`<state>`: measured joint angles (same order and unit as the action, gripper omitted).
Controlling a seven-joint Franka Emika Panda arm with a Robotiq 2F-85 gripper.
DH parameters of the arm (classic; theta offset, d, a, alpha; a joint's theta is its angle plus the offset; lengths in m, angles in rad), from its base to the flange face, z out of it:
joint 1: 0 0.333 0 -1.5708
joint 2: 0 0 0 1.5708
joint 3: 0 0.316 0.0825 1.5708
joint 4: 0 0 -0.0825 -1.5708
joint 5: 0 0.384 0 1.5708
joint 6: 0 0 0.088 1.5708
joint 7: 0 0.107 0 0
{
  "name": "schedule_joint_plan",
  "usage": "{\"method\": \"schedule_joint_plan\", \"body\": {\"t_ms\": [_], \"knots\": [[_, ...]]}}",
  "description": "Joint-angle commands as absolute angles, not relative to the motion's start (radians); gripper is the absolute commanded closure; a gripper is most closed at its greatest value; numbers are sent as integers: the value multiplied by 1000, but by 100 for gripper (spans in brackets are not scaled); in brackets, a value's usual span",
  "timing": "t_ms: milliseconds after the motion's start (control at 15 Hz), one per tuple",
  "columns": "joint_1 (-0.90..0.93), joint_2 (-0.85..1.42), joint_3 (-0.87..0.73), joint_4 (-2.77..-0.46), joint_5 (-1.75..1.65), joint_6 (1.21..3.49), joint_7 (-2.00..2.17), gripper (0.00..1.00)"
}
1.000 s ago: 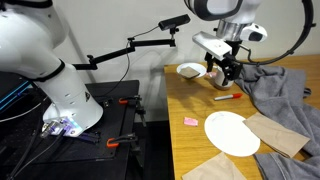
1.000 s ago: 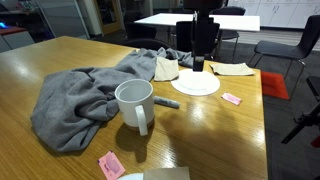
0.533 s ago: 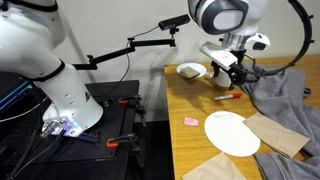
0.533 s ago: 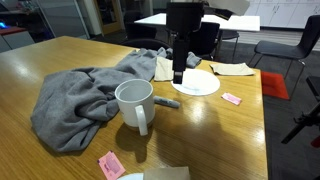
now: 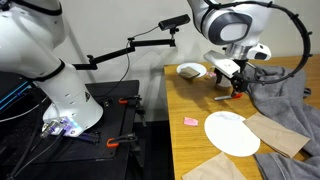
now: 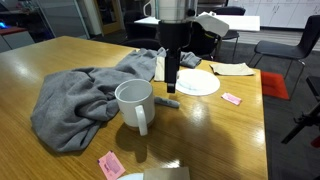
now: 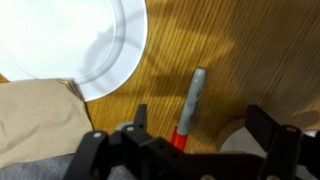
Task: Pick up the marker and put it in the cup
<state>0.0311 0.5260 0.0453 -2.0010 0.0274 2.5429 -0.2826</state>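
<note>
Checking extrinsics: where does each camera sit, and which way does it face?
Exterior view: off the table's side near the robot base, facing across the table; base, arm and gripper show, above the marker.
Exterior view: low over the tabletop, close behind the cup, facing along the table; only the gripper and lower arm show.
Wrist view: looks down at the marker and the plate; gripper fingers line the bottom edge.
Shared: all three show the marker and the plate.
</note>
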Motion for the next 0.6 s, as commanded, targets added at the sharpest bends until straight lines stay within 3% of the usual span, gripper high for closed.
{"method": "schedule_joint_plan", "body": {"t_ms": [0, 533], "knots": [[39, 580, 40, -1947, -20, 2542, -212, 0], [36, 660, 43, -1878, -26, 2527, -189, 0]]}}
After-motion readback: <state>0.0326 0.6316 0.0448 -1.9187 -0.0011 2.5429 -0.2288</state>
